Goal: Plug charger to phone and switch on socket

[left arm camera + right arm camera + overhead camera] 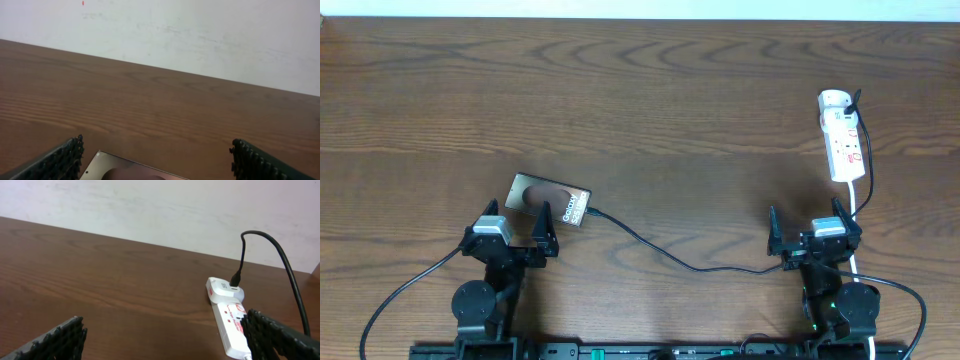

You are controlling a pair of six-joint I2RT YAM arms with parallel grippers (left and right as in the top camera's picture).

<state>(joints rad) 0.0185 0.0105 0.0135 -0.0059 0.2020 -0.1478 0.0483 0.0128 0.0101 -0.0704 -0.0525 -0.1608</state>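
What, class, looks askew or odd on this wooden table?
Only the flat rectangular dark-screened phone: it lies slanted to the edges of the brown wooden table, while the long white power strip lies roughly square. Nothing looks spilled or damaged.

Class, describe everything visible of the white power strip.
The power strip is a slim white plastic-looking bar with red markings, lying flat on the wooden table, far right, beyond the right claw. A white adapter sits at its far end with a black cable plugged into it.
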